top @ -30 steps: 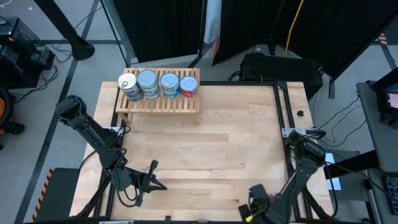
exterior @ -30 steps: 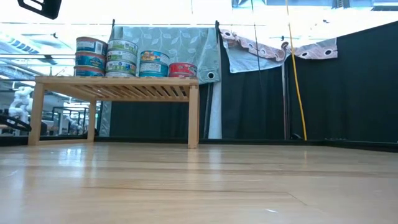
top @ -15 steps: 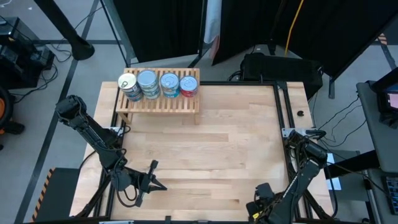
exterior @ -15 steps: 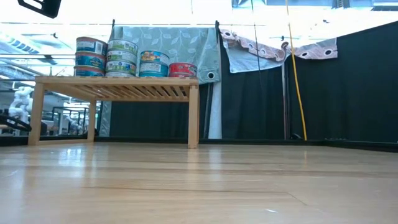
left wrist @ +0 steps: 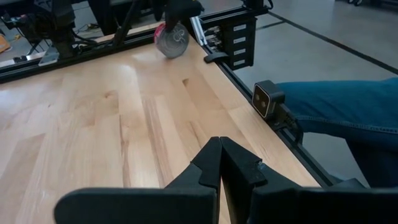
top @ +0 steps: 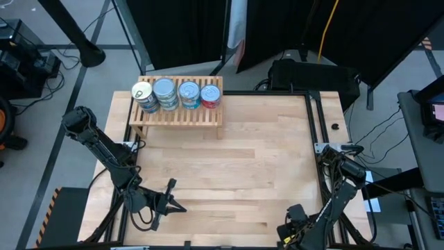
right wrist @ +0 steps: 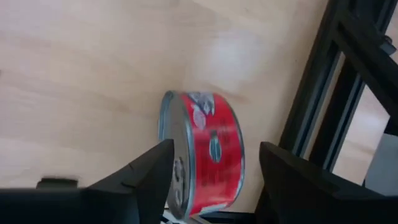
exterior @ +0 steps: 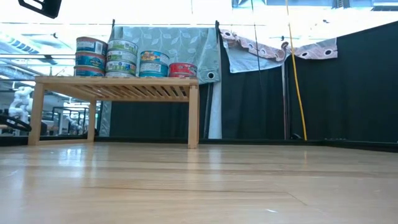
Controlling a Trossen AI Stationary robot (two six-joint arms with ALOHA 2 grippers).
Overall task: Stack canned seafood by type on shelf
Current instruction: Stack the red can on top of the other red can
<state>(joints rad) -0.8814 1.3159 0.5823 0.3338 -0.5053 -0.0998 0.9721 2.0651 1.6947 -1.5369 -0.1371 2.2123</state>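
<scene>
One red-labelled tin (right wrist: pixel 208 158) with a silvery face stands on its edge on the table, close to the black frame rail at the near right. My right gripper (right wrist: pixel 217 147) points down over it, open, with one finger on each flat side. The left wrist view shows the same tin (left wrist: pixel 171 40) under that gripper. The wooden slat shelf (top: pixel 177 113) at the far left carries stacks of tins (top: pixel 164 91), and a single red tin (exterior: pixel 182 69) sits at its right end. My left gripper (top: pixel 171 199) waits shut at the near left. My right gripper straddles the tin from above, and its fingers lie along the two flat faces. One finger (right wrist: pixel 152 168) overlaps the silvery face (right wrist: pixel 169 134) in the picture. I cannot tell whether either finger touches the tin.
The black frame rail (right wrist: pixel 314 118) runs right beside the tin. A person's leg in jeans (left wrist: pixel 348 106) shows beyond the table's near edge. Bare wood (top: pixel 263 153) lies between the shelf and the arms.
My right gripper has sunk a little, toward the table's near right corner. The left arm and the tins on the shelf have kept still.
</scene>
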